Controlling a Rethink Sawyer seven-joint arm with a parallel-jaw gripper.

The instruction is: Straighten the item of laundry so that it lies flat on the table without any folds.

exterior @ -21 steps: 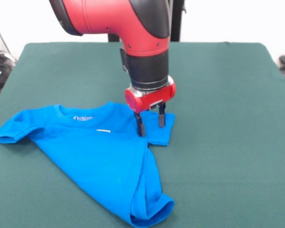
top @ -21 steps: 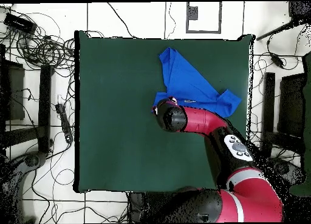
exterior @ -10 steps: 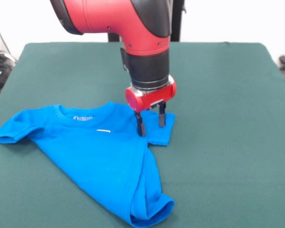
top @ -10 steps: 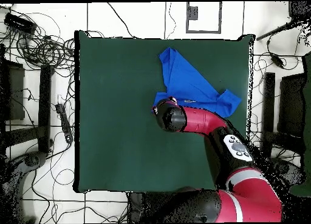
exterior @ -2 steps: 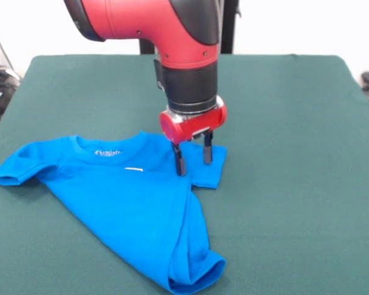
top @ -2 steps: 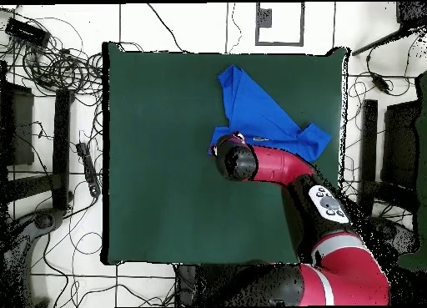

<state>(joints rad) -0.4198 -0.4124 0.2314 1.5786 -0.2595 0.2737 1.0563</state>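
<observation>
The item of laundry (exterior @ -2 steps: 132, 203), a bright blue T-shirt, lies on the dark green table (exterior @ -2 steps: 283, 153) at the front left, collar toward the far side. Its right half is folded over itself in a thick ridge down to the near hem. The left sleeve lies spread out and the right sleeve pokes out past the fold. My gripper (exterior @ -2 steps: 193, 159) stands open over that right sleeve, its two black fingers (exterior @ -2 steps: 179, 163) pointing down at the cloth with nothing between them. Seen from overhead, the shirt (top @ -2 steps: 250, 108) lies near the table's far right, the arm's wrist (top @ -2 steps: 236, 162) covering its near corner.
Cables and stands lie on the floor all round the table (top @ -2 steps: 167, 154) in the overhead view. A black post (exterior @ -2 steps: 229, 27) rises behind the table's far edge. The shirt's left sleeve (exterior @ -2 steps: 12, 171) reaches close to the table's left edge.
The gripper has shifted very slightly to the left over the sleeve. The shirt has not moved.
</observation>
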